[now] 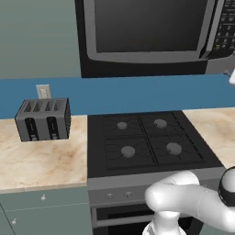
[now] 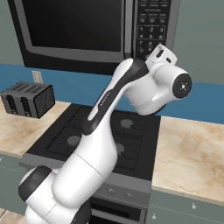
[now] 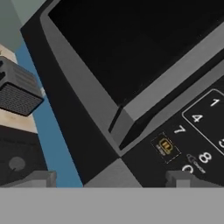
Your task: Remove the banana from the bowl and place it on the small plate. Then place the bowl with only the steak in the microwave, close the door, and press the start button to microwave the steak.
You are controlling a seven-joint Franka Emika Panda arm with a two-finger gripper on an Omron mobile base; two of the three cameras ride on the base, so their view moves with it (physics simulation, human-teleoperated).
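microwave (image 1: 151, 36) top cut off - door (image 2: 74, 26) shut

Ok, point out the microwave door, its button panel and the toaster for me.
door (image 1: 151, 27): left base view, on the dark glass window.
button panel (image 2: 151, 26): right base view, on the keypad right of the door.
toaster (image 1: 43, 120): left base view, on its front face with the levers.

Microwave (image 1: 151, 36) shut, mounted high above the stove.
Its door (image 2: 74, 28) sits closed, dark glass window in a lighter grey frame, and the button panel (image 3: 199, 131) runs down the right side.
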